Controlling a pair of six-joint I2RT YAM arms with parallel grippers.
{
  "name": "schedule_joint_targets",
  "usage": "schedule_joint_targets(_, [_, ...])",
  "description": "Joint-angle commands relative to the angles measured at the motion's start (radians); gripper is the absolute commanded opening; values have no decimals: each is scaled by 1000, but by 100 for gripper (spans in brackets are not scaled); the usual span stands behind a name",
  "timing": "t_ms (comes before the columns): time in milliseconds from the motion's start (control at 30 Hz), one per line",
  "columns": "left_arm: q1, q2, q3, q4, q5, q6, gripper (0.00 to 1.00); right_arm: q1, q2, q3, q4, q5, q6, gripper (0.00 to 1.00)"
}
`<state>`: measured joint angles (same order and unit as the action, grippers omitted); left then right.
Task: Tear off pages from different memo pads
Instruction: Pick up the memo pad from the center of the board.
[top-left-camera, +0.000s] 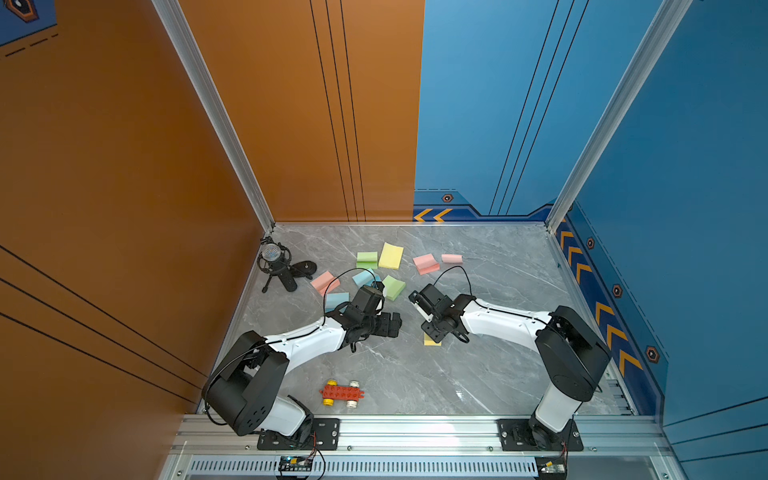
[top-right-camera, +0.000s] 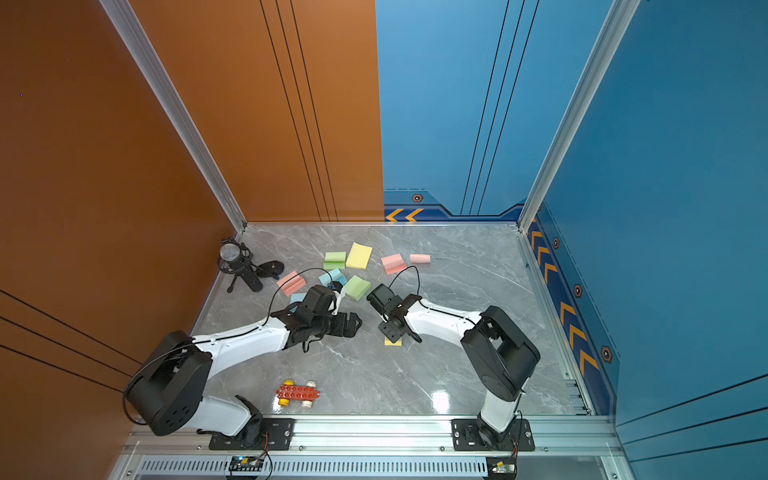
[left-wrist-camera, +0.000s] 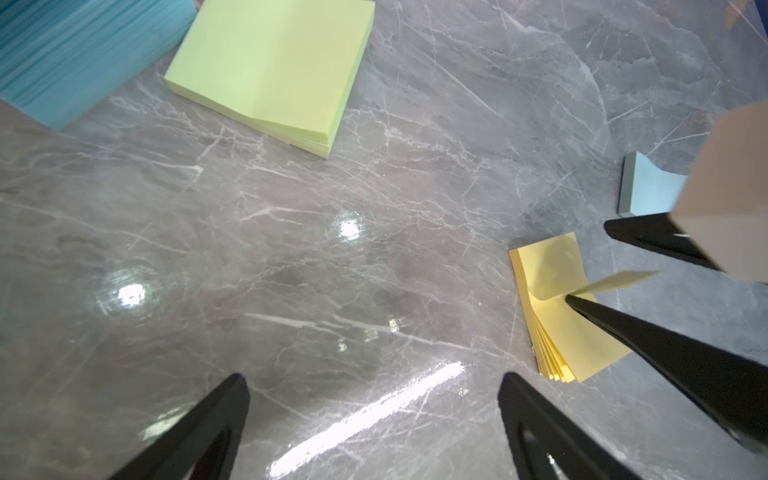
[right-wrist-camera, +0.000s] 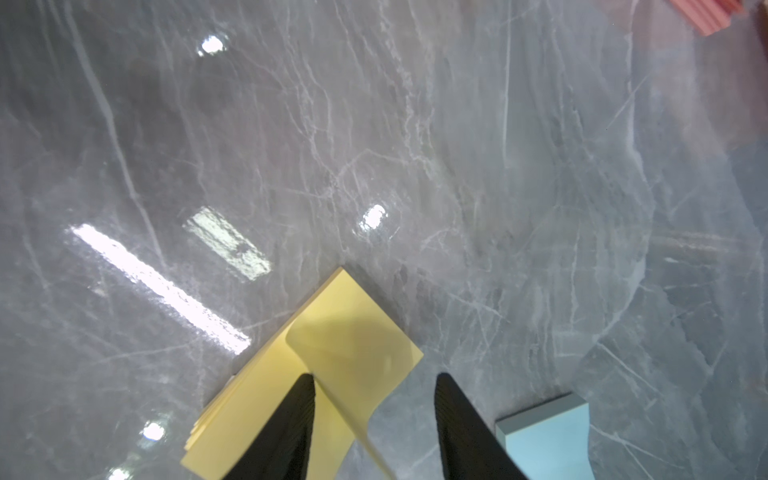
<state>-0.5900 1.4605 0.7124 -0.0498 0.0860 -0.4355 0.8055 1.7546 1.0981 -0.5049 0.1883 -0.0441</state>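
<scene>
The grey marble table (top-left-camera: 478, 374) has most of the pads scattered toward its far side. The left gripper (left-wrist-camera: 372, 378) hangs spread wide and empty over bare stone, near a green memo pad (left-wrist-camera: 270, 70). The right gripper (right-wrist-camera: 376, 378) is down on the small yellow memo pad (right-wrist-camera: 237, 419) mid-table. Its jaws are partly open, with one finger tucked under the curled top page (right-wrist-camera: 357, 353) and nothing pinched yet. I'd close firmly on that single sheet, then peel low and slowly, with the left gripper pinning the pad so it doesn't lift.
</scene>
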Motion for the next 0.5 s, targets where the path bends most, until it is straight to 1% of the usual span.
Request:
schedule_joint_targets(0, [9,-27,-12,-25,-3,4,97,3,29,38,-99,-29,-55,41])
schedule_joint_targets(67, [9,-30,-12,-27,-5,7,97,5,38,50,-115,-36,-58,34])
schedule_joint_targets(233, [9,-30,-13,-25,13,21,96,7,16,69,-143,-44,-81,1])
schedule_joint_targets(333, [3,-37,-12,-25,31,42,96,3,-37,80,-165,-71,-115,0])
schedule_joint_targets(467, [-26,-82,-25,16,71,83,97,0,-130,91,-182,-175,-180,0])
